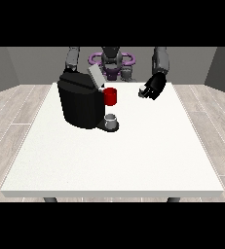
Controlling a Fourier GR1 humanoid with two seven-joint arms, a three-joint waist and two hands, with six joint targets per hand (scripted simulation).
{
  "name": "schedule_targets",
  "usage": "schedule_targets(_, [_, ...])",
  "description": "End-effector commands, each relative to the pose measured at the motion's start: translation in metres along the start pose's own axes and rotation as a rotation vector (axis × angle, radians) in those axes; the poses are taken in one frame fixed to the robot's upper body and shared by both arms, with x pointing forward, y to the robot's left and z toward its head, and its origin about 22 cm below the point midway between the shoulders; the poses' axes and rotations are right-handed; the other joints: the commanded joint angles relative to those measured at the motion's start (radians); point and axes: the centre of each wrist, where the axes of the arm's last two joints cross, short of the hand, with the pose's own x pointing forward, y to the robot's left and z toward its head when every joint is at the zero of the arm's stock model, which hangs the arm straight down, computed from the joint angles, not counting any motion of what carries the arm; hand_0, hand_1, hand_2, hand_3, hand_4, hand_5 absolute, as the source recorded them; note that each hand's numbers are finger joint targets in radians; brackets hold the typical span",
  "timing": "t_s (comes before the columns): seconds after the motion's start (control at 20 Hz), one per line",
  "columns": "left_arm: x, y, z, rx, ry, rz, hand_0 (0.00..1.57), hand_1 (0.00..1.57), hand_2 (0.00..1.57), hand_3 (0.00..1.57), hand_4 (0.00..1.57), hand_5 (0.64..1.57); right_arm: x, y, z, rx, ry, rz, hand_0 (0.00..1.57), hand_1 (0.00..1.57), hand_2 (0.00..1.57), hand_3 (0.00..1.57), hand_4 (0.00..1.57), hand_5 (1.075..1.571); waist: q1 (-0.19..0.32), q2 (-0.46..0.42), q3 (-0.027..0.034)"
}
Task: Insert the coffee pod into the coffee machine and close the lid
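Table (109,165): 1 coffee machine (80,104), 1 grey cup (111,119), 1 red holder (110,96).

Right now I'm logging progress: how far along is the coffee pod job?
Early to midway. Done: the hand at the view's right seems to have a small pale thing, likely the coffee pod, at its fingers above the table. In hand: bringing it to the coffee machine. Left: inserting it and closing the lid, which stands raised.
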Motion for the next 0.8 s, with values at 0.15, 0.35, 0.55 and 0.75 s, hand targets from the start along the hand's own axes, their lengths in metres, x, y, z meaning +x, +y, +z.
schedule_targets(0.15, [0.055, 0.029, -0.025, -0.048, -0.058, -0.004, 1.42, 1.42, 1.4, 1.34, 0.56, 1.571, -0.017, -0.007, 0.001, 0.012, 0.038, -0.01, 0.0, 0.0, 0.0, 0.0, 0.0, 1.571, -0.002, -0.066, 0.0004])
schedule_targets(0.35, [0.047, 0.015, -0.022, -0.083, -0.037, 0.03, 1.42, 1.42, 1.4, 1.34, 0.56, 1.571, -0.002, 0.0, 0.002, 0.02, 0.041, -0.067, 0.0, 0.0, 0.0, 0.0, 0.0, 1.571, -0.006, -0.109, -0.0002])
schedule_targets(0.55, [0.091, 0.048, -0.035, -0.072, -0.109, -0.004, 1.34, 1.34, 1.37, 1.35, 0.56, 1.571, -0.006, -0.016, -0.009, -0.031, 0.03, -0.035, 0.0, 0.0, 0.0, 0.0, 0.0, 1.571, 0.005, -0.097, 0.0])
schedule_targets(0.75, [0.11, 0.107, -0.035, 0.005, -0.091, 0.073, 0.96, 0.96, 1.16, 1.36, 0.52, 1.571, 0.013, -0.005, -0.015, -0.017, -0.02, -0.039, 0.0, 0.0, 0.0, 0.0, 0.0, 1.571, -0.058, -0.06, 0.0])
